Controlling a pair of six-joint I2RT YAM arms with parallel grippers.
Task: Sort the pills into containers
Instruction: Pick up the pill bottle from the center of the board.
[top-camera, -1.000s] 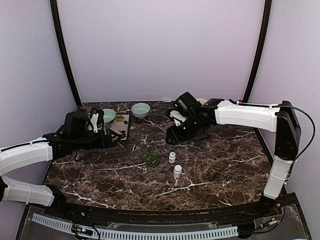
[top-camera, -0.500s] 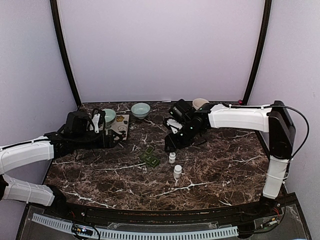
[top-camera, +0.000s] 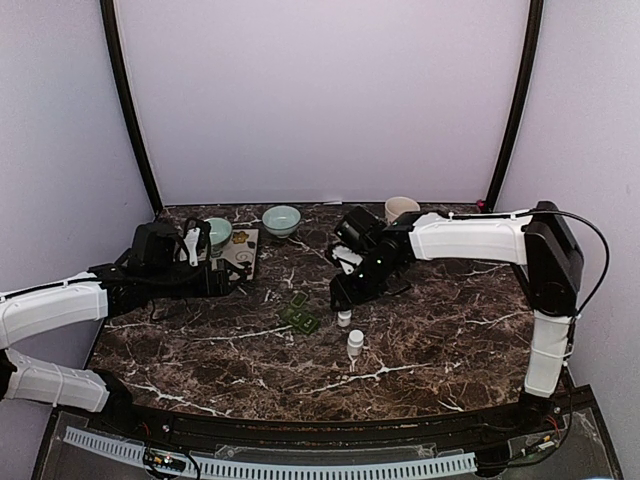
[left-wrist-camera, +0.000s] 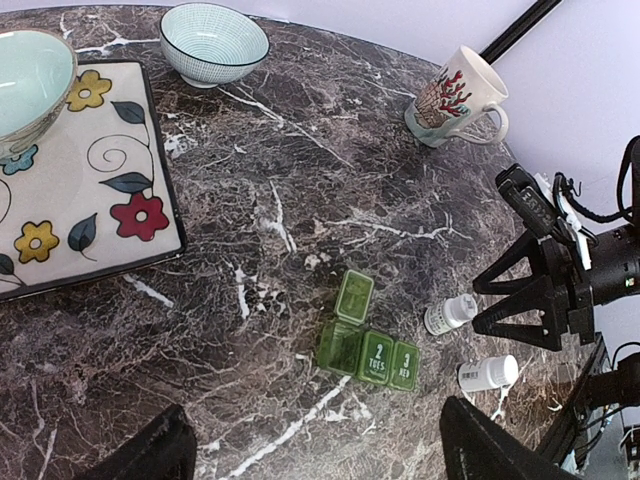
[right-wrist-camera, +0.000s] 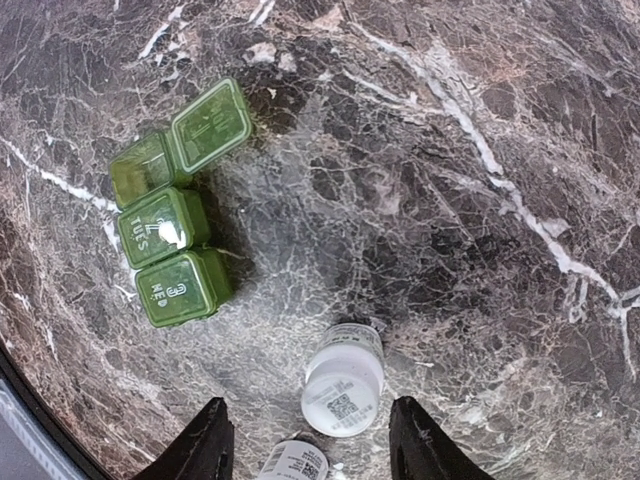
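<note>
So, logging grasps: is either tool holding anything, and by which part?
Nothing. The left tool is open and empty; the right tool is open above a white bottle, not gripping it.

Glossy translucent green plastic containers (right-wrist-camera: 170, 232) on polished marble table (right-wrist-camera: 450, 200).

lower bottle (right-wrist-camera: 296, 463) cropped, bowl (left-wrist-camera: 28, 80) cropped

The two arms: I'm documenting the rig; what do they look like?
White shells and black joints form the left arm and right arm. A thin black cable loops off the right one. The left gripper and right gripper are black, two-fingered.
</note>
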